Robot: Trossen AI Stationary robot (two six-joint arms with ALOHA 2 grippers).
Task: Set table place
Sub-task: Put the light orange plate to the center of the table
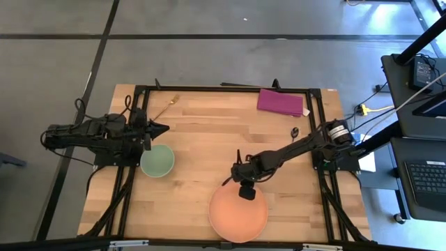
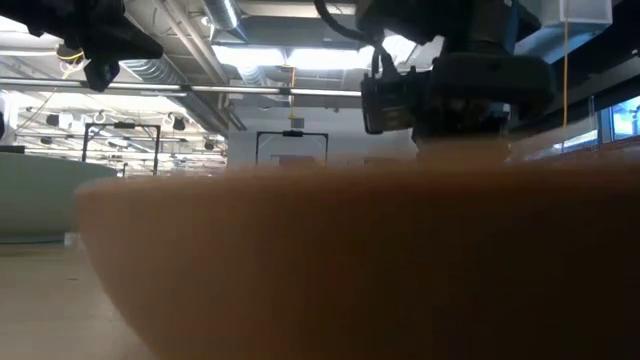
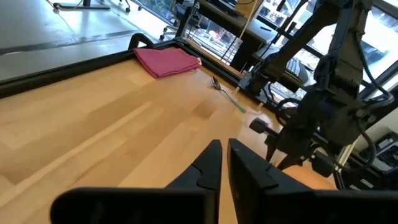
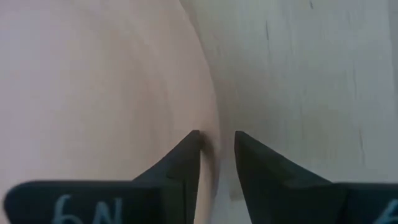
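The round orange plate (image 1: 238,213) lies near the table's near edge and fills the low view (image 2: 330,260). My right gripper (image 1: 235,183) stands at its far rim, closing on it. The pale green bowl (image 1: 157,160) rests on the table (image 1: 202,139) at the left. My left gripper (image 1: 163,128) hovers shut and empty just beyond the bowl's far side. The gold fork (image 1: 167,108) lies at the far left. The spoon (image 1: 295,132) with its light handle lies at the right, and also shows in the left wrist view (image 3: 227,93). My right gripper has the plate's far rim (image 4: 213,146) between its two fingers, one finger over the plate's inside (image 4: 183,155) and one outside it. The fingers come from above, pointing down. Whether the plate is clear of the table, I cannot tell.
A flat magenta rectangle (image 1: 282,102) lies at the table's far right corner, also in the left wrist view (image 3: 166,61). The black rail frame (image 1: 223,88) runs along the table's edges. Bare wood lies in the middle between the bowl and the spoon.
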